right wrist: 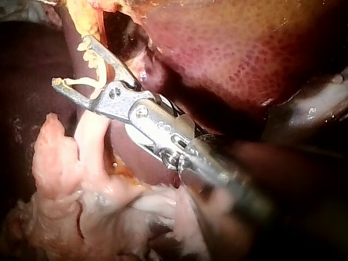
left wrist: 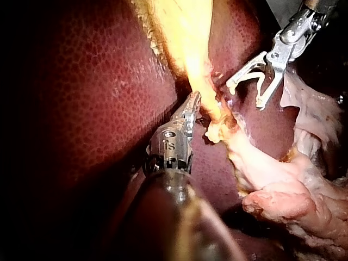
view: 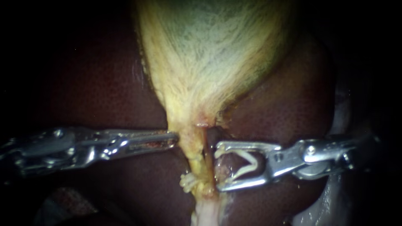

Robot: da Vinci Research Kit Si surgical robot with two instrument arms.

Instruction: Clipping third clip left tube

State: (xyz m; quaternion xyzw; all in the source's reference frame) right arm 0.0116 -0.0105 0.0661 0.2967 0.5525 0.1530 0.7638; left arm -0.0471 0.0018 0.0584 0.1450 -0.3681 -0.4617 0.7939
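The hand of my right instrument (view: 218, 166) holds its jaws wide apart, with a loaded clip (view: 247, 164), white and V-shaped, seated between them and touching both. Its mouth faces the left tube (view: 191, 152), just beside the tips and not yet around it. The tube's long axis crosses the opening. Yellow and slender, it descends from the gallbladder (view: 209, 54) and carries white clips (view: 188, 182) lower down. My left instrument (view: 175, 138) touches its far side; I cannot tell whether it grips.
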